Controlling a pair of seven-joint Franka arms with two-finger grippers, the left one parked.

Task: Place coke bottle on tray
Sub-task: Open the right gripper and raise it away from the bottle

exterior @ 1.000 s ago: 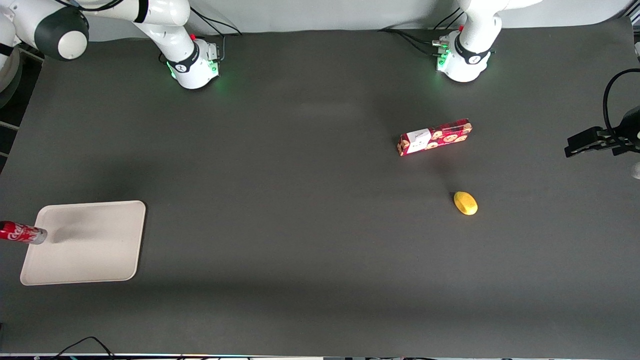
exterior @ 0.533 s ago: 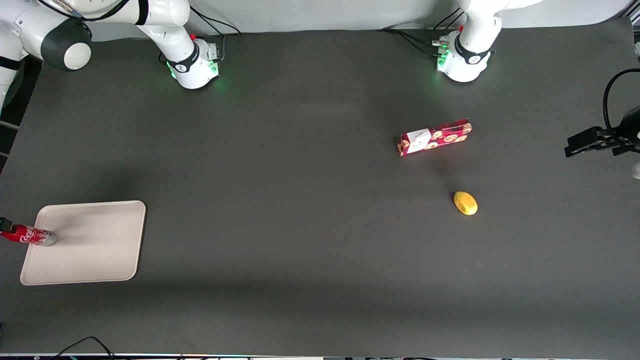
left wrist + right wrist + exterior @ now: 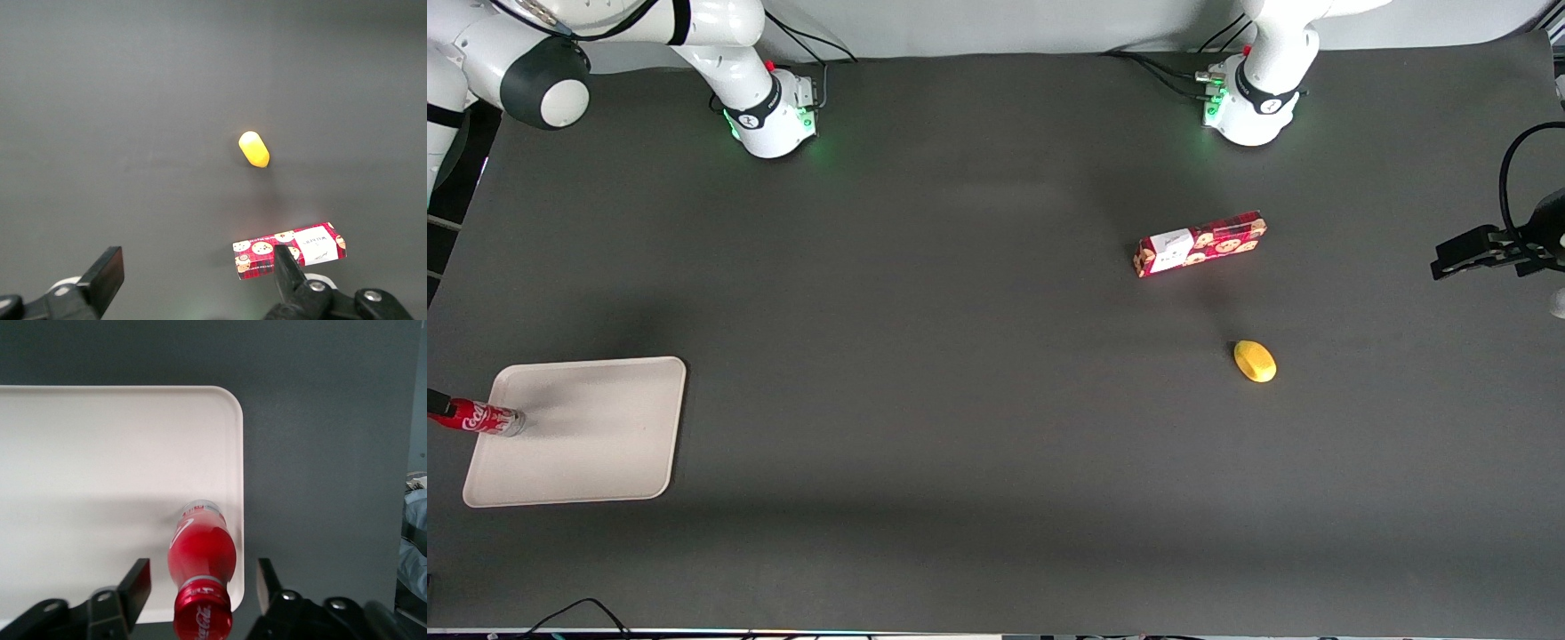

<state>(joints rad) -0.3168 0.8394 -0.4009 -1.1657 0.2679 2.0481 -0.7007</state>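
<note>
The coke bottle (image 3: 479, 418), red with white script and a silvery base, stands upright on the tray (image 3: 591, 444), just inside the rim at the tray's end toward the working arm. In the right wrist view the bottle (image 3: 201, 553) rises from the cream tray (image 3: 100, 453) toward the camera, cap uppermost. My gripper (image 3: 202, 577) is above the bottle and straddles its neck and cap. It is open, and a clear gap shows between each of the fingers (image 3: 137, 577) and the bottle. Only a dark bit of the gripper (image 3: 436, 403) shows in the front view, at the picture's edge.
A red cookie box (image 3: 1200, 244) and a yellow lemon-like object (image 3: 1255, 361) lie on the dark table toward the parked arm's end; the lemon is nearer the front camera. The tray sits close to the table's edge at the working arm's end.
The bottle has come down onto the tray's end and its base has shifted slightly toward the tray's middle. Over the last half second it has stayed put.
</note>
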